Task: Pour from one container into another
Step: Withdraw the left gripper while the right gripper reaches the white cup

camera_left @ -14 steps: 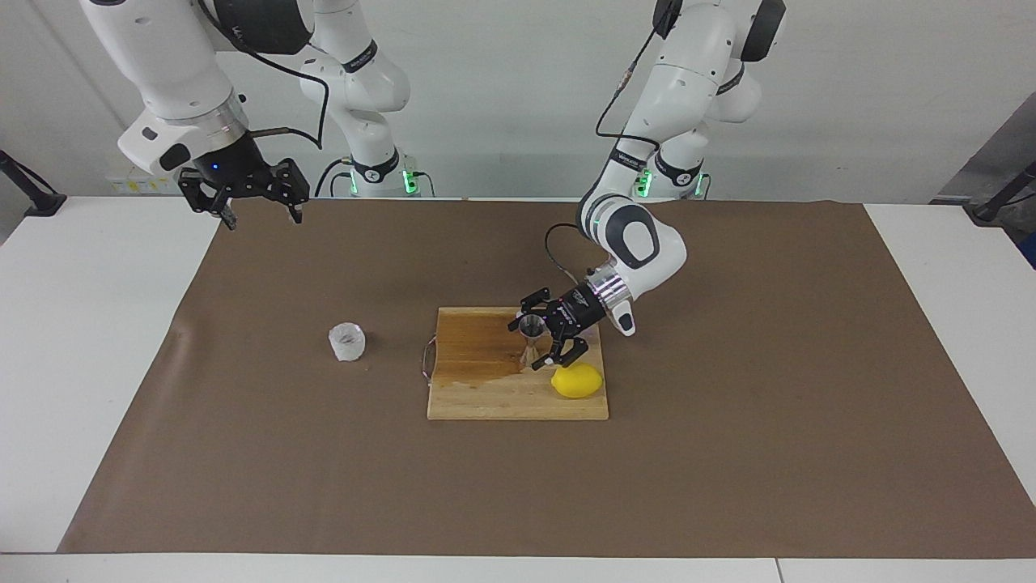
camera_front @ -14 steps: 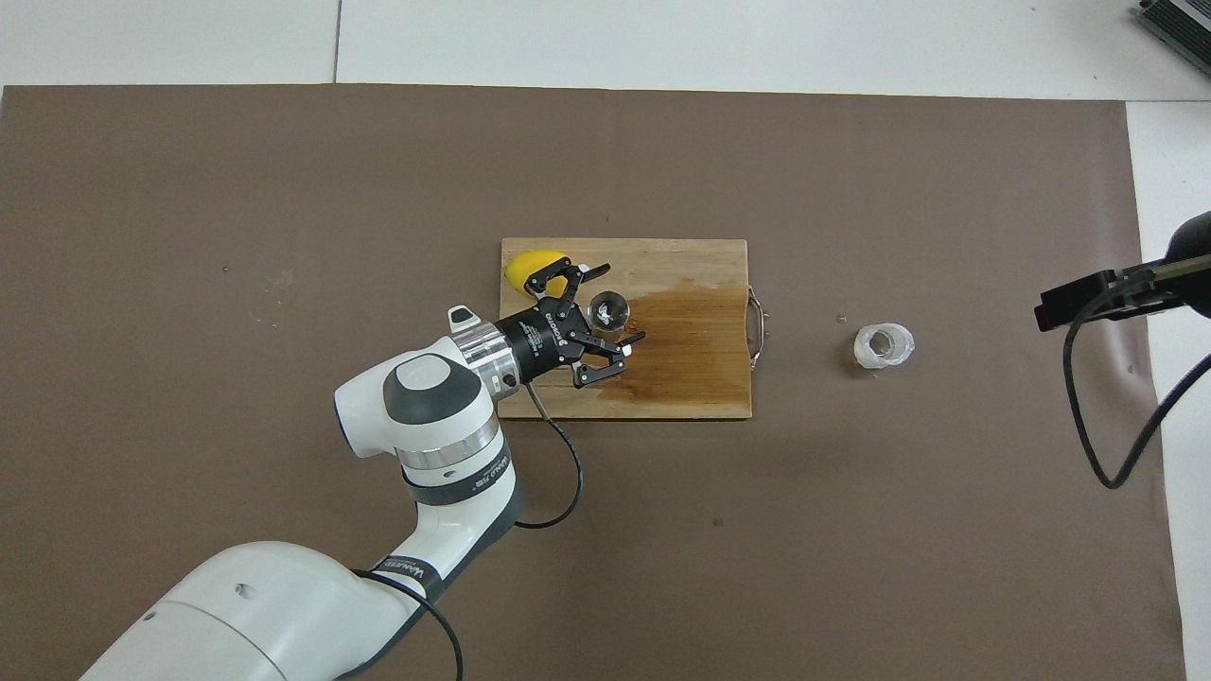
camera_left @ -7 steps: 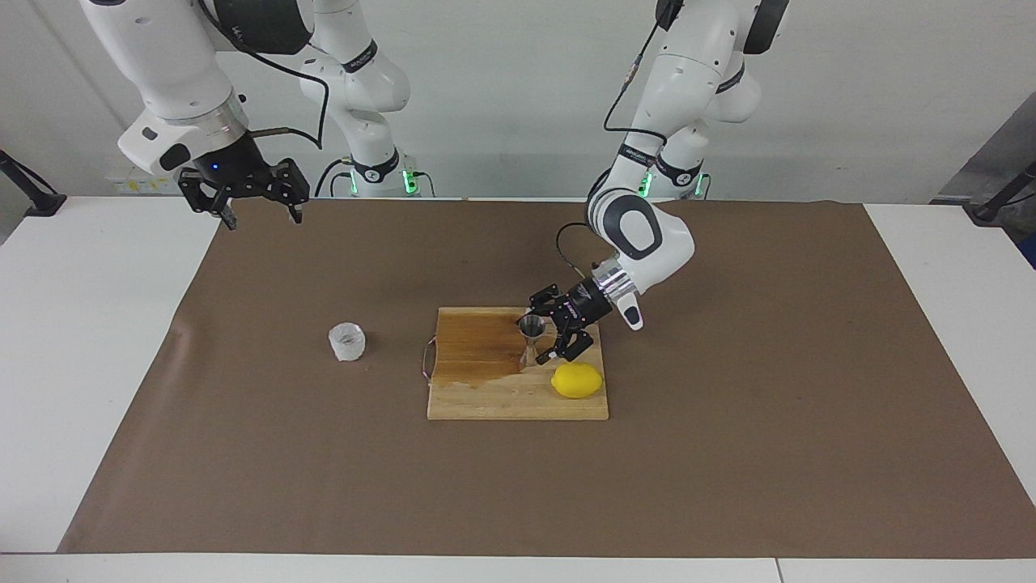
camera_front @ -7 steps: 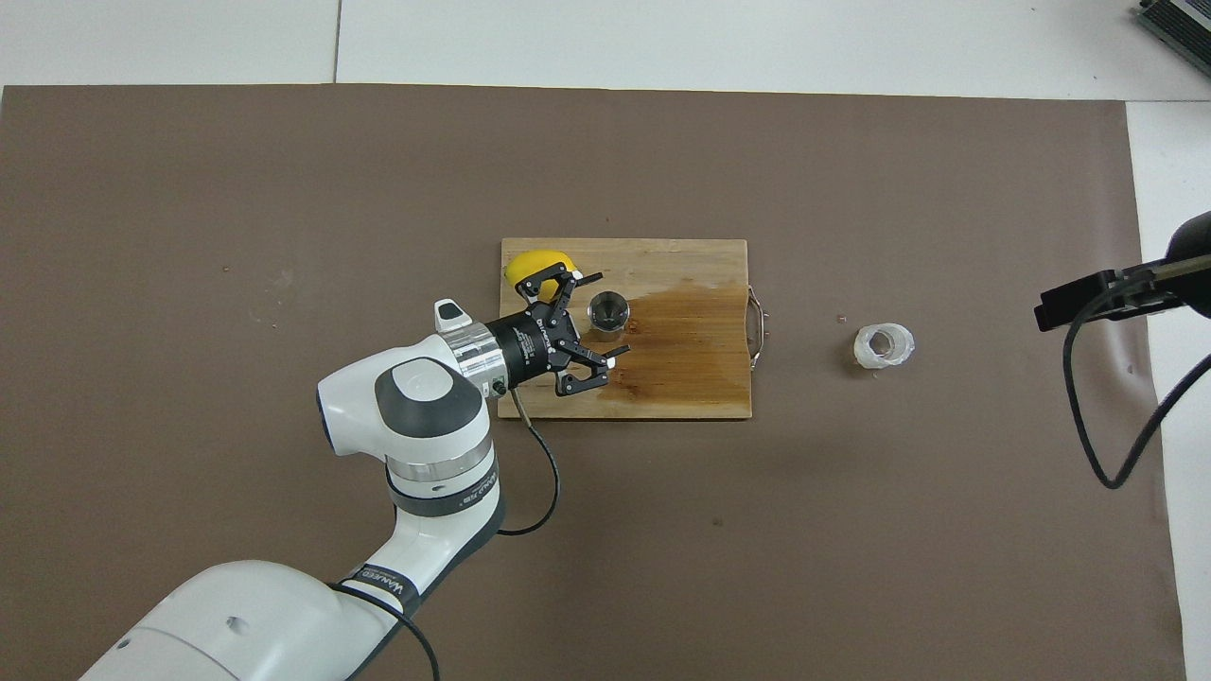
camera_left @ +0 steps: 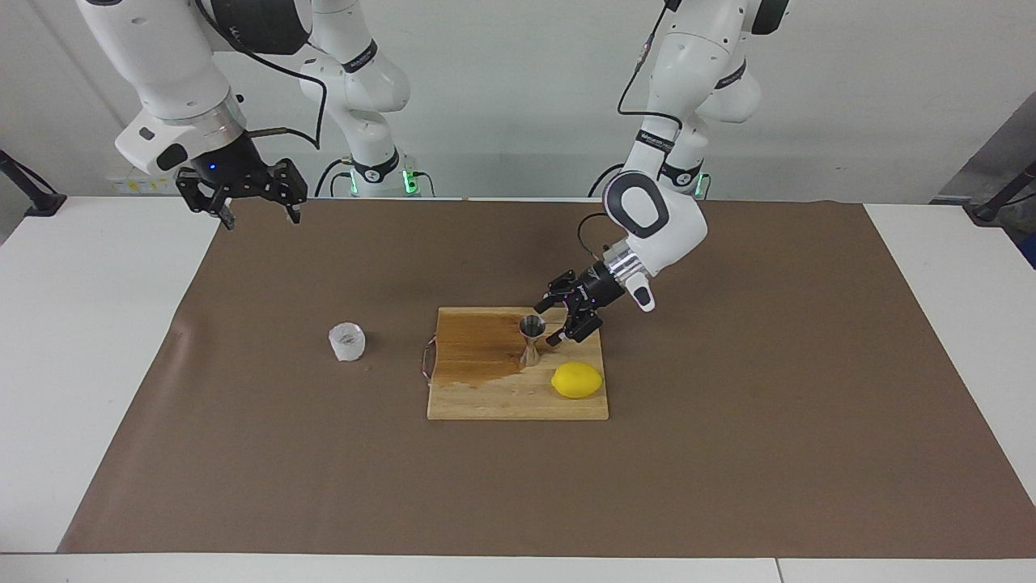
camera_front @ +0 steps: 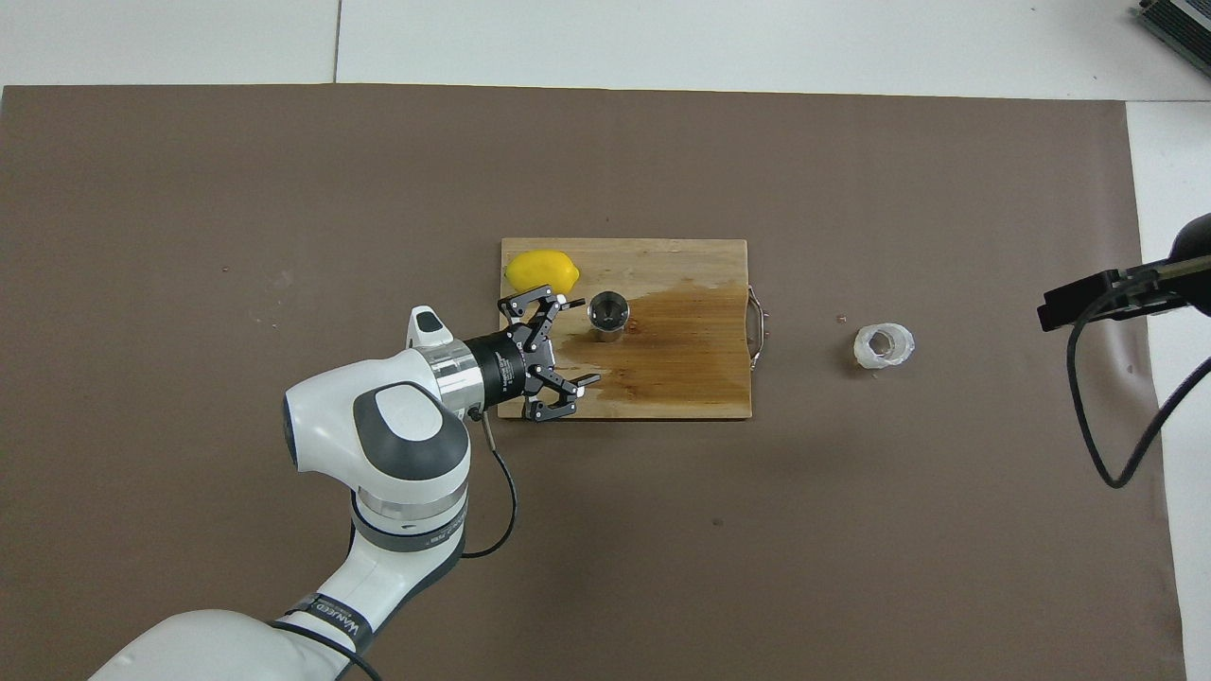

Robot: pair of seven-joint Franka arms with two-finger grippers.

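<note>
- Left gripper (camera_left: 552, 322) hangs empty over the board (camera_left: 486, 397), fingers wide, beside the upright jigger (camera_left: 531, 340).
- Right gripper (camera_left: 259, 212), fingers wide, waits.
- Cup (camera_left: 346, 341) stands apart.

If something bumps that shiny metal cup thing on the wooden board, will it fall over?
Probably, quite easily. The jigger stands upright on a small foot with a pinched waist, so a nudge near its rim may tip it. Its smooth steel looks slippery, and the board under it looks wet, so it might slide first.
</note>
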